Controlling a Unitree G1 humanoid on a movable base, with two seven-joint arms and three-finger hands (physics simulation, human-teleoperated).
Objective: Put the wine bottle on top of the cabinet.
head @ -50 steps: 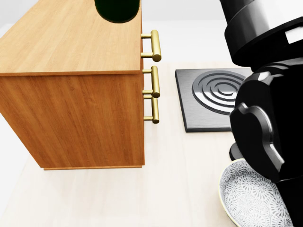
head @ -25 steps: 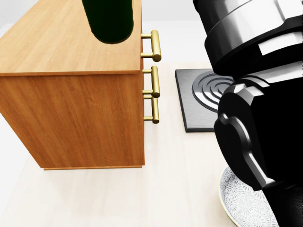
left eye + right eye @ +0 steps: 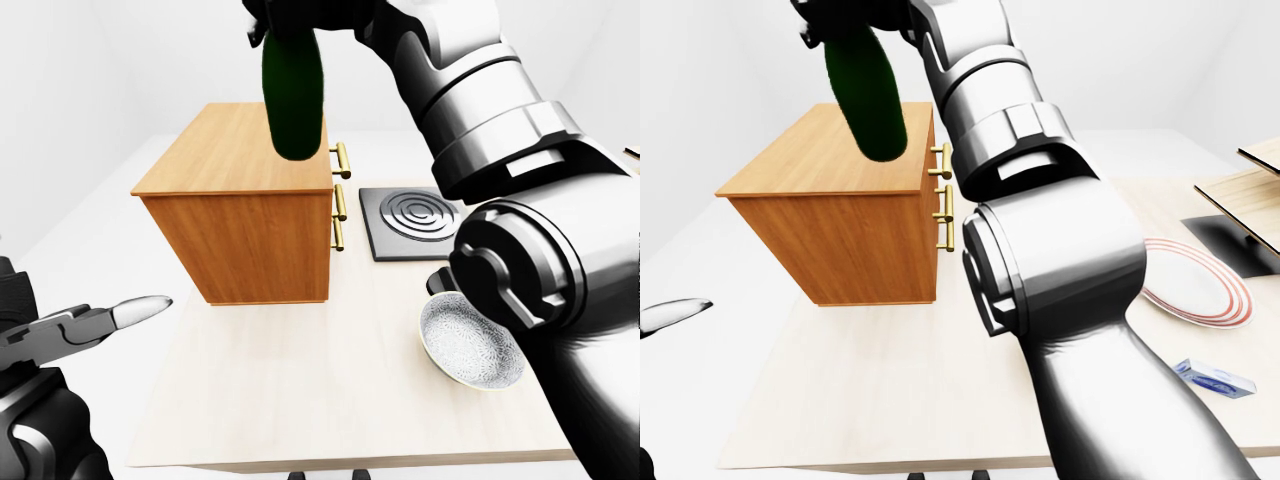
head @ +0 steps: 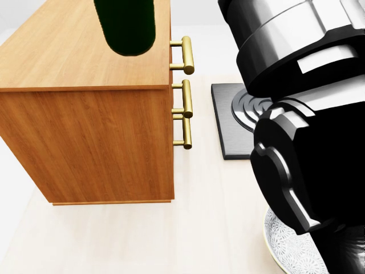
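The right hand (image 3: pixel 300 15) sits at the top edge of the left-eye view, its fingers closed round the upper part of the wine bottle (image 3: pixel 293 95), though the top border cuts the grip off and the exact finger placement cannot be made out; the dark green bottle hangs down from those fingers, tilted a little, with its rounded base lowest and hovering above the top of the cabinet (image 3: pixel 235 150), apart from the wood rather than resting on it. Below the fingers the cabinet stands on the pale table (image 3: pixel 300 390), a plain wooden box with 3 brass handles (image 4: pixel 186 55) lined up on the side facing the right of the head view. Further right of the gripping fingers and lower, a dark square burner plate (image 3: pixel 410 222) with raised concentric rings lies flat on the table just beside the cabinet, and nearer the bottom of the view a patterned grey bowl (image 3: pixel 470 345) sits partly hidden behind the bulky black and silver right arm. The left hand (image 3: pixel 95 325) enters low at the left edge of the left-eye view, well apart from the bottle and the cabinet, its fingers spread and holding nothing, 1 silver-tipped finger (image 3: pixel 140 311) pointing towards the table. In the right-eye view, far right of the bottle-holding fingers, a white plate with red rings (image 3: pixel 1200 285) and a small blue and white carton (image 3: pixel 1215 380) lie on the table
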